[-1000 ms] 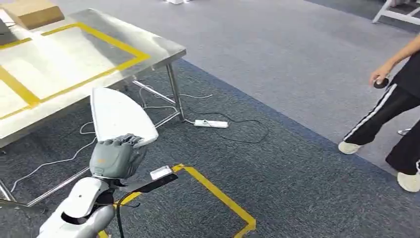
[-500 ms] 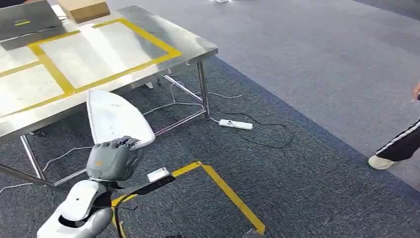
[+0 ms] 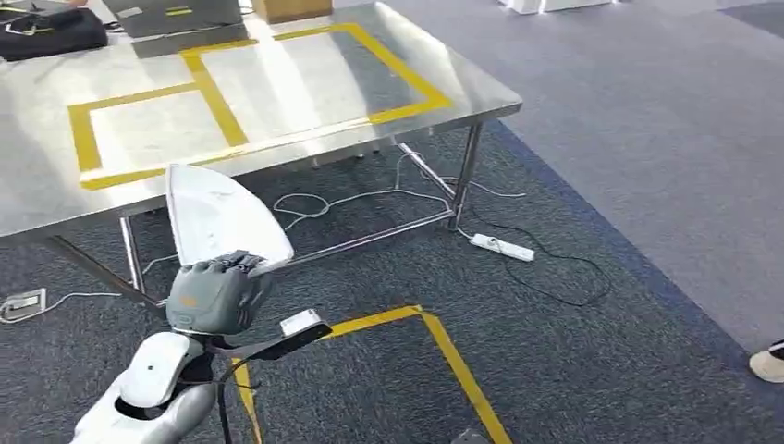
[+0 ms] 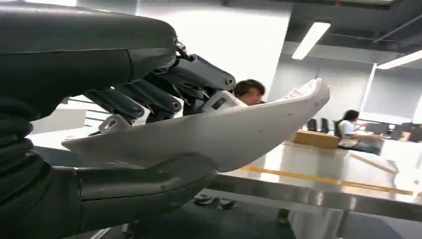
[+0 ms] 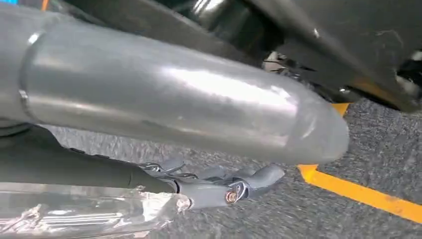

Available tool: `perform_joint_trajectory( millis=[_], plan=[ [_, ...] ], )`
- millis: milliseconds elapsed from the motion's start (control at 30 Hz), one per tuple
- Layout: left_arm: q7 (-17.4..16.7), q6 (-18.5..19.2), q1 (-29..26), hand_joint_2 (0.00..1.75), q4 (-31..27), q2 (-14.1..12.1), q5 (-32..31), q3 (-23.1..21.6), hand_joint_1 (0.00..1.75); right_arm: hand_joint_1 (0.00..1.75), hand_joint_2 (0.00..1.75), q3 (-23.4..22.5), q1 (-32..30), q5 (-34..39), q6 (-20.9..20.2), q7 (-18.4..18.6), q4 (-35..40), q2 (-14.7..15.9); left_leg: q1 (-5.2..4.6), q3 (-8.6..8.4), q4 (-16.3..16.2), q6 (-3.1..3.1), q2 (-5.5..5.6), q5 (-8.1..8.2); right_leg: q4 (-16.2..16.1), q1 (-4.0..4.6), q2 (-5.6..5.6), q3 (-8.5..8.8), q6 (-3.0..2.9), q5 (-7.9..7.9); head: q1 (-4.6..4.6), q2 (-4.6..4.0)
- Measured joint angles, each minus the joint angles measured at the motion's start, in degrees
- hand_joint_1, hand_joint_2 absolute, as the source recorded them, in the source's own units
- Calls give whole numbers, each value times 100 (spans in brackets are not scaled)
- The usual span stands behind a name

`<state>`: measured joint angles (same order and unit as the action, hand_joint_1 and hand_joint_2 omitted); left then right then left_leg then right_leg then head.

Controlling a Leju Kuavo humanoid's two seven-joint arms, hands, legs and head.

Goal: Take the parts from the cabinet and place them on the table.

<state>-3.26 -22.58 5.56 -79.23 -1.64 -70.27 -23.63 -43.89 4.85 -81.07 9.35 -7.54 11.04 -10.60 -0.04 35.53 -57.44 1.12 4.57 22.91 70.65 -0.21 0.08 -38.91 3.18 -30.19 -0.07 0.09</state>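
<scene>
The white part (image 3: pixel 220 218) is gripped at its near end by the left hand (image 3: pixel 214 294), short of the steel table (image 3: pixel 462 83). It should be carried level over the yellow-taped rectangle (image 3: pixel 92 148) before release. The right hand is open and empty.

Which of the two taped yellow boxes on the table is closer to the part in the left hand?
The smaller yellow box, on the robot's left side of the table. The white part in the left hand sits just below it in the head view; the larger yellow box lies further right.
</scene>
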Motion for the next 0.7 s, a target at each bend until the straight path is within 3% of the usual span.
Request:
perform_joint_trajectory(
  millis=[33,67,100,133,233,267,300,333,433,500,567,600,700],
  plan=[
    [0,-4,2,175,0,0,-19,0,162,0,0,0,9,2,0,-2,0,2,4,-9,-1,-6,77,-1,-493,-8,83,215,-17,270,0,0],
    [-4,-9,2,175,0,0,-50,0,162,0,0,0,12,6,0,-6,0,7,14,-7,-2,-25,136,-1,-898,-37,336,393,-16,448,4,2],
    [-4,-24,10,175,0,0,-68,0,162,0,0,0,7,13,0,-20,0,7,-30,10,-47,-64,155,8,-1105,-57,445,463,-55,379,0,2],
    [-4,-53,4,175,0,-2,-99,2,162,0,0,0,42,24,-2,-35,0,7,-9,36,-28,-91,227,-3,-1126,-56,431,520,-68,374,-11,2],
    [15,-89,-23,175,-2,-17,-138,0,162,0,0,0,56,76,-33,-50,0,-2,16,25,63,-196,311,-66,-1155,-29,357,536,-167,410,-11,2],
    [80,-96,-28,175,0,-17,-73,-4,162,0,0,0,46,85,-61,-52,0,-4,17,-7,63,-115,268,-74,-1208,-41,371,548,-130,437,-13,2],
    [155,-120,-3,175,0,-20,-9,-4,162,0,0,0,62,87,-83,-52,0,-4,-6,2,88,59,267,-105,-1209,-56,366,540,-124,442,-55,2],
    [236,-133,5,175,0,-24,73,-4,162,0,0,0,80,85,-101,-52,0,-4,-8,-1,89,132,266,-81,-1209,-52,368,538,-126,442,-35,2],
    [715,-164,8,175,0,-46,442,-22,162,0,0,0,85,74,-174,-59,0,-7,7,-10,106,118,238,-97,-1208,-13,388,536,-162,445,-42,0],
    [1008,-164,16,175,2,-52,741,-37,162,0,0,0,88,66,-232,-72,0,-6,20,-11,120,35,221,-103,-1202,1,404,525,-176,446,-44,2],
    [1192,-162,41,175,11,-66,903,-59,162,0,0,0,88,63,-280,-77,0,-7,47,-16,141,-163,216,-98,-1199,14,406,519,-198,441,-42,0],
    [1259,-164,48,175,13,-77,961,-63,162,0,0,0,89,61,-297,-77,0,-7,58,-15,146,-226,215,-95,-1198,18,406,516,-199,442,-37,2],
    [1307,-164,56,175,20,-107,1001,-85,162,0,0,31,91,-20,-317,-76,0,-4,57,-14,146,-231,214,-93,-1199,17,406,520,-200,442,-37,0]
  ],
)
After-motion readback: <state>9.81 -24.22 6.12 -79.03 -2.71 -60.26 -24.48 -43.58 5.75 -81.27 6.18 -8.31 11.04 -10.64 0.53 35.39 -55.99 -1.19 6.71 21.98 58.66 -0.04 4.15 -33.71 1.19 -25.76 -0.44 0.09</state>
